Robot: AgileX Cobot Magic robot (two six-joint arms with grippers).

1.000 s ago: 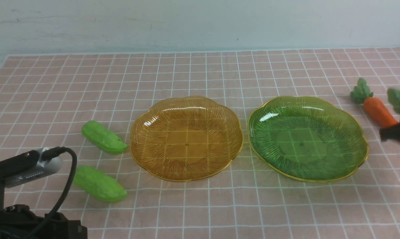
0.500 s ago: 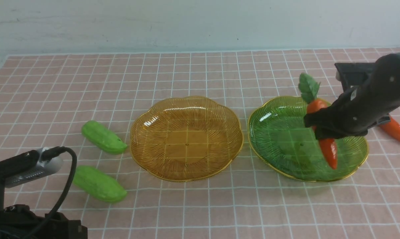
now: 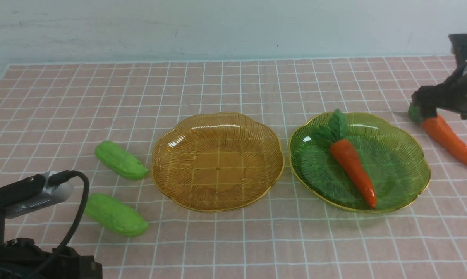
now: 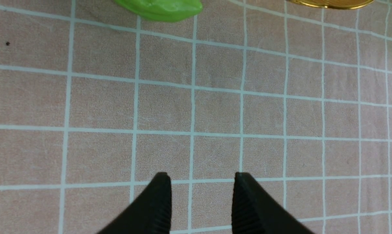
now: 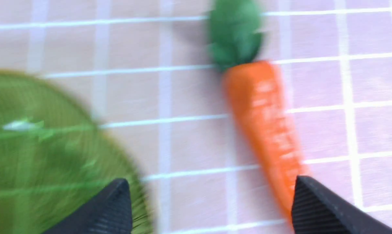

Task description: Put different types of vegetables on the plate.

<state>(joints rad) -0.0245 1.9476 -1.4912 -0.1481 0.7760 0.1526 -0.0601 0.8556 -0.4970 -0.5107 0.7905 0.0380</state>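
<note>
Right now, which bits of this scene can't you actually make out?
- Front view: the loose carrot has its leafy top mostly hidden behind the right pincer.
- Right wrist view: motion blur smears the green plate; its ribs are unreadable.
- Left wrist view: a cucumber is cut off by the edge; which one is unclear.
- Front view: the left pincer does not fully show.

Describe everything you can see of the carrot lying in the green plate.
The carrot is a glossy orange toy, plastic-looking, tapering to a point, with a dark green leafy top. It lies flat inside the green plate, leaves toward the far rim, tip toward the near rim and angled slightly right. Only the plate touches it.
</note>
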